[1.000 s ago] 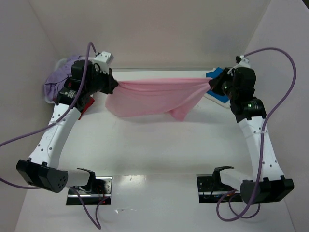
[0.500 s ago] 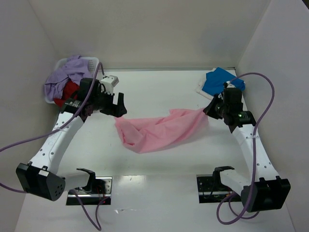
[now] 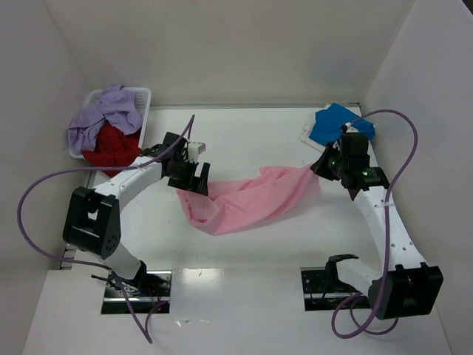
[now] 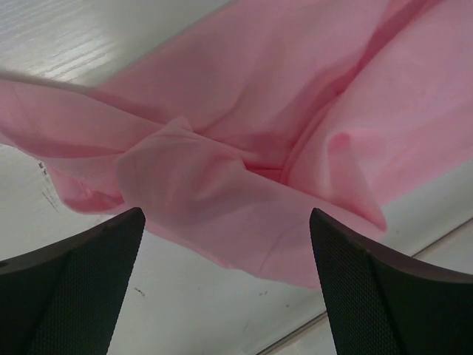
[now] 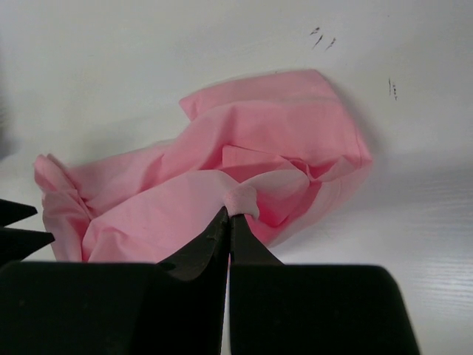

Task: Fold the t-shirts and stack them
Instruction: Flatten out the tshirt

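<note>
The light pink t-shirt (image 3: 247,196) lies crumpled across the middle of the table, its right end lifted. My right gripper (image 3: 319,167) is shut on a pinch of that end (image 5: 242,201). My left gripper (image 3: 194,180) is open just above the shirt's left end, with pink cloth (image 4: 244,148) ahead of its spread fingers (image 4: 81,288) and nothing between them. A bright blue t-shirt (image 3: 336,124) lies folded at the back right. A lavender t-shirt (image 3: 103,115) and a red t-shirt (image 3: 112,146) are heaped at the back left.
A white perforated basket (image 3: 140,96) at the back left corner holds the lavender and red cloth. White walls close in the table on three sides. Purple cables loop from both arms. The arm bases stand at the near edge.
The pink shirt was stretched in the air between both grippers; it has come down onto the table. My left gripper let go, opened, and moved down over the shirt's left end. The right gripper moved nearer, still gripping.
</note>
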`<state>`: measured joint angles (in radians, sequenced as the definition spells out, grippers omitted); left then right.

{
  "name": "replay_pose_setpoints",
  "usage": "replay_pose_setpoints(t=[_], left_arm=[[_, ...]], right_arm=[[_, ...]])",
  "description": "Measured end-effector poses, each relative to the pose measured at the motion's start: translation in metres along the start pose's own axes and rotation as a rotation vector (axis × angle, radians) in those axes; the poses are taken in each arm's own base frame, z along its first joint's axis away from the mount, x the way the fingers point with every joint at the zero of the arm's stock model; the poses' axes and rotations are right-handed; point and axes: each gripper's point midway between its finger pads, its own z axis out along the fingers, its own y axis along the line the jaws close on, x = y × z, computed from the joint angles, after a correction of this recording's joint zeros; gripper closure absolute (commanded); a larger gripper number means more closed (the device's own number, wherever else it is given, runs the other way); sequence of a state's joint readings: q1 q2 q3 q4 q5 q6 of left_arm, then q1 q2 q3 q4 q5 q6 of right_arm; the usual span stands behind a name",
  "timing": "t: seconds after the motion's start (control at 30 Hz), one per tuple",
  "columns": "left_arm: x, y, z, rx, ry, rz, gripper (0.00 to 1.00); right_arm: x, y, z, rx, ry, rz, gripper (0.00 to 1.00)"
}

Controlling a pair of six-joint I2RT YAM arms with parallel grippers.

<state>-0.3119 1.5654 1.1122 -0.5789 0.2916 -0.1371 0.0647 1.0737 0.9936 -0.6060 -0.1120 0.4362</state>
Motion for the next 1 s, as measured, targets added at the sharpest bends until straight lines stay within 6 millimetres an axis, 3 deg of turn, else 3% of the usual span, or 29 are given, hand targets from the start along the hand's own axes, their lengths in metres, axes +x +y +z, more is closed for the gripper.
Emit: replay_pose_setpoints(t=[0.2, 0.23, 0.3, 0.43, 0.47, 0.53, 0.63, 0.7, 0.77, 0.83, 0.9, 0.93, 1.0], left_arm=[[0.007, 0.016, 0.026, -0.043, 0.051, -0.047, 0.04], [0.008, 0.018, 0.030, -0.050, 0.059, -0.050, 0.10], [0.012, 0.023, 0.039, -0.062, 0.081, -0.061, 0.44], [0.018, 0.028, 0.049, -0.079, 0.113, -0.092, 0.81], [0.017, 0.028, 0.047, -0.083, 0.105, -0.086, 1.00], [0.012, 0.027, 0.041, -0.088, 0.087, -0.085, 1.00], [-0.020, 0.016, 0.010, -0.087, -0.027, -0.055, 1.00], [-0.057, 0.004, -0.033, -0.103, -0.156, -0.031, 1.00], [-0.106, -0.013, -0.090, -0.112, -0.343, 0.011, 1.00], [-0.158, -0.037, -0.174, -0.123, -0.597, 0.064, 1.00], [-0.181, -0.053, -0.236, -0.131, -0.776, 0.095, 1.00], [-0.189, -0.066, -0.296, -0.154, -0.937, 0.113, 1.00], [-0.182, -0.072, -0.367, -0.217, -1.116, 0.116, 1.00]], right_arm=[[-0.002, 0.000, 0.004, -0.001, -0.002, 0.000, 1.00], [-0.001, 0.000, 0.005, 0.000, -0.001, 0.000, 1.00], [-0.001, 0.000, 0.006, 0.000, 0.000, 0.000, 1.00], [-0.001, 0.000, 0.007, 0.001, 0.001, -0.002, 1.00], [-0.001, -0.001, 0.007, 0.002, 0.004, -0.003, 1.00], [0.000, -0.001, 0.009, 0.004, 0.009, -0.004, 1.00], [0.000, -0.002, 0.012, 0.010, 0.014, -0.005, 1.00], [-0.002, -0.002, 0.013, 0.014, 0.010, -0.005, 1.00], [-0.014, 0.001, 0.010, 0.020, -0.012, -0.006, 1.00], [-0.036, 0.010, 0.005, 0.010, -0.056, -0.009, 1.00], [-0.077, 0.026, -0.009, -0.017, -0.158, -0.013, 1.00], [-0.085, 0.029, -0.013, -0.022, -0.179, -0.013, 1.00], [-0.121, 0.039, -0.034, -0.043, -0.274, -0.008, 1.00]])
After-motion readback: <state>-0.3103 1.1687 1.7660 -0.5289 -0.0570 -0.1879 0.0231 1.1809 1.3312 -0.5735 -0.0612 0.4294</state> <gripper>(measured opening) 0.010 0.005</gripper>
